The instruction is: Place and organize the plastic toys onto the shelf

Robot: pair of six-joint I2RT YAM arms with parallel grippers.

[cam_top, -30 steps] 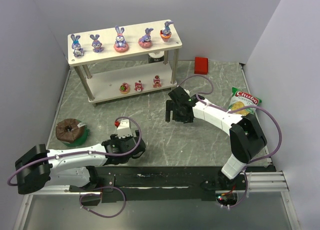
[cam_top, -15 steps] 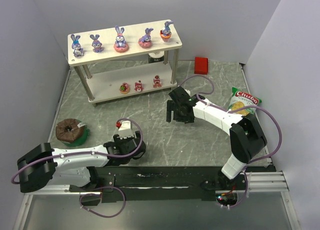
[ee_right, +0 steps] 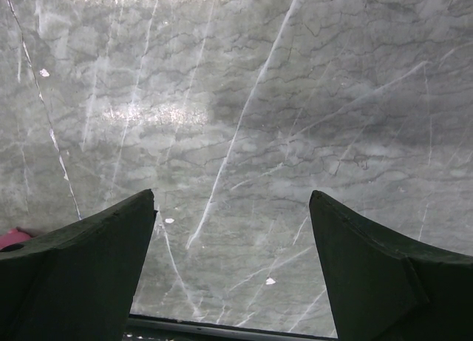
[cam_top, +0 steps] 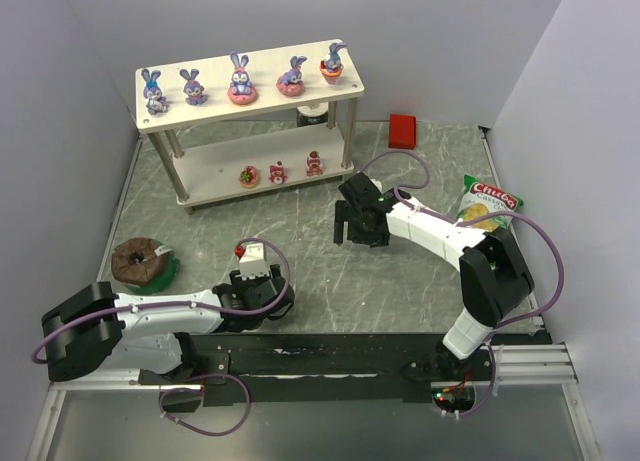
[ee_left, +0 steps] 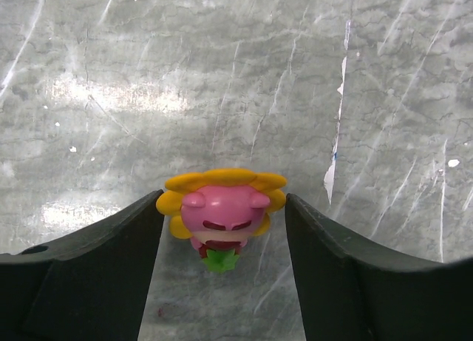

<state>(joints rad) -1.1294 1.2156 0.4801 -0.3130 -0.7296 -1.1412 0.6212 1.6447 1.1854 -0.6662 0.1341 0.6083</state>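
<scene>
From above, the shelf carries five bunnies on its top board and three toys on the lower one. The left gripper sits well in front of the shelf, and the right gripper is nearer, off its right end.

In the left wrist view, a pink, yellow-petalled toy stands on the table between the fingers, its petals at both. Whether they press it, I cannot tell.

In the right wrist view, the jaws stand wide apart over the table.

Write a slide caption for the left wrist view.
Pink-faced, yellow-petalled plastic flower toy between dark fingers of left gripper, on grey marbled table.
</scene>
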